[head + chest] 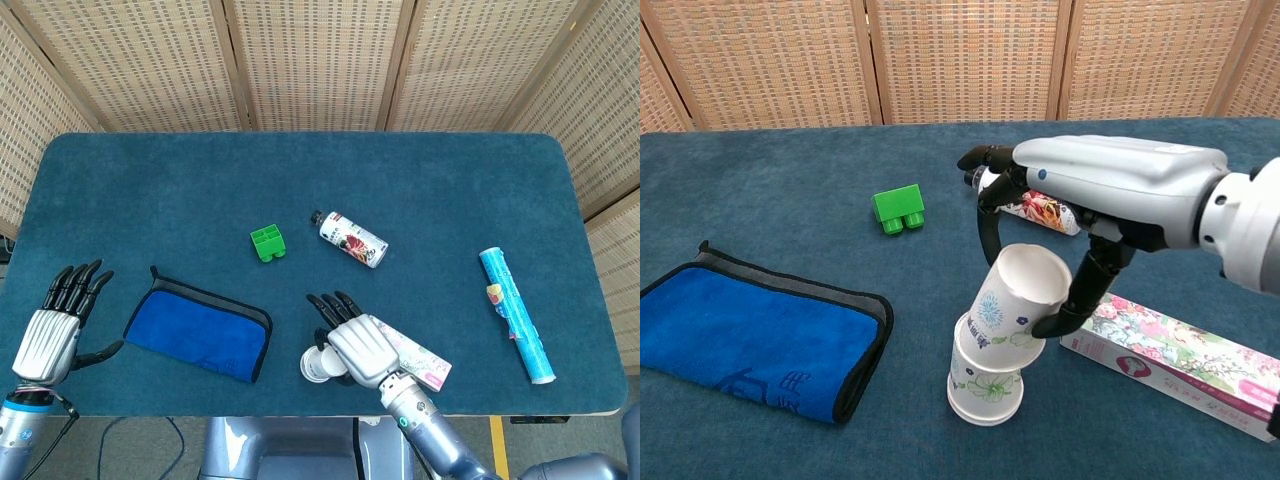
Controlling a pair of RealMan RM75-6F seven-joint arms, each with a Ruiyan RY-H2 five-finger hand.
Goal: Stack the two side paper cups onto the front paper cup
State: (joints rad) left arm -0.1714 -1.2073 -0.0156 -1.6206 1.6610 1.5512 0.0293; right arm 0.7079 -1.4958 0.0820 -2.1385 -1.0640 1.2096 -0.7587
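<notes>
A white floral paper cup [985,385] stands upside down near the table's front edge; in the head view the same cup [315,367] shows just left of my right hand. My right hand [1095,185] [358,348] holds a second floral paper cup [1016,301] between thumb and fingers, tilted, with its mouth over the base of the standing cup. My left hand [52,330] hovers at the table's front left corner, fingers apart, holding nothing. No third cup is visible.
A blue cloth [745,335] lies left of the cups. A flowered long box [1180,361] lies right of them, close to my right hand. A green block [898,208] and a lying bottle [349,239] sit further back. A blue tube [514,314] lies at the right.
</notes>
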